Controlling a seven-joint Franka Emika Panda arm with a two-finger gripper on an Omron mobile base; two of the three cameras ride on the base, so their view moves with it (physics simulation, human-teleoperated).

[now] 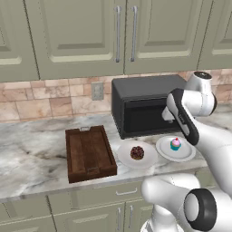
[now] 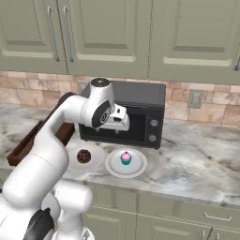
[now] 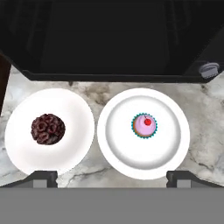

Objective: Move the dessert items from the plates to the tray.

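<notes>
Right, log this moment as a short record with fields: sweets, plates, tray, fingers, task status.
cupcake: pink frosting, teal wrapper, upright on the right plate
chocolate pastry: round, dark brown, on the left plate
plates: two white ones, side by side on the counter before the microwave
tray: dark wooden, holding nothing, left of the plates
fingers: open, above the plates, holding nothing
task status: neither sweet moved yet

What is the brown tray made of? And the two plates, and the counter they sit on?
The tray looks like dark wood: brown planks with grain lines, matte. The plates look like white glazed ceramic, smooth with soft shading, though plastic is possible. The counter looks like polished marble or stone: pale grey with darker veins.
</notes>
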